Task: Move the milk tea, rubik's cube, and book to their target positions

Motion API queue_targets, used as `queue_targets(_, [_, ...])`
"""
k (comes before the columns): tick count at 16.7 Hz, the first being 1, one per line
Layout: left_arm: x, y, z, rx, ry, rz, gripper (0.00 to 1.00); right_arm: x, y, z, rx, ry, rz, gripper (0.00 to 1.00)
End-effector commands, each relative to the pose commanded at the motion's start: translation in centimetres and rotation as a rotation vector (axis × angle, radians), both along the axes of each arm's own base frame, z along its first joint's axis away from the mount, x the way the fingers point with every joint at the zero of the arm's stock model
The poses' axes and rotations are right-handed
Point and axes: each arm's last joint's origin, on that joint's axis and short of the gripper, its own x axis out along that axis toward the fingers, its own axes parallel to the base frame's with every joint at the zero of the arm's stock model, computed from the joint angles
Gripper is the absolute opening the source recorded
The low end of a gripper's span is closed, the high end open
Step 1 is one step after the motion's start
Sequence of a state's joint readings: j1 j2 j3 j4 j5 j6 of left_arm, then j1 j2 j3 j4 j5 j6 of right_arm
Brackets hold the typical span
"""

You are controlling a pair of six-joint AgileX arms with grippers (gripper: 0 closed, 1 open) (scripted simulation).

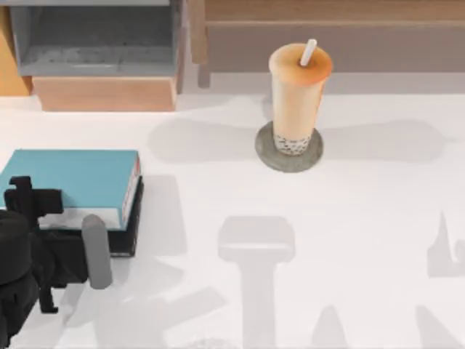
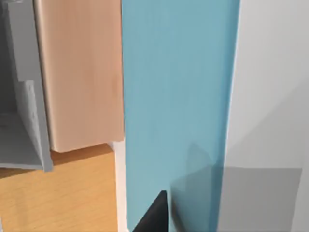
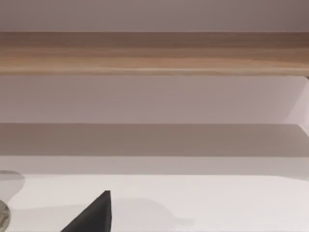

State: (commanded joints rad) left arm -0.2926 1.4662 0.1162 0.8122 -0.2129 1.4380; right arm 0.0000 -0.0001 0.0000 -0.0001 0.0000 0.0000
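Observation:
The milk tea stands upright on the round grey disc at the back middle of the table, its white straw sticking up. The teal-blue book lies flat on top of the black book at the left, spine to the right. Its cover also shows in the left wrist view. My left gripper hovers over the book's front left corner. A dark part of my right gripper shows in the right wrist view, above bare table. The rubik's cube is out of view.
A grey open-fronted box sits on a light wooden block at the back left. A long wooden ledge runs along the back right. White tabletop spreads across the middle and right.

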Motion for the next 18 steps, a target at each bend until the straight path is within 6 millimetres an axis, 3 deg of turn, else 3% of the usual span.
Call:
queue_targets(12, [0.0,0.0,0.0,0.0,0.0,0.0,0.98,0.0,0.0,0.0,0.0,0.0,0.0,1.0])
queue_targets(18, [0.0,0.0,0.0,0.0,0.0,0.0,1.0,0.0,0.0,0.0,0.0,0.0,0.0,1.0])
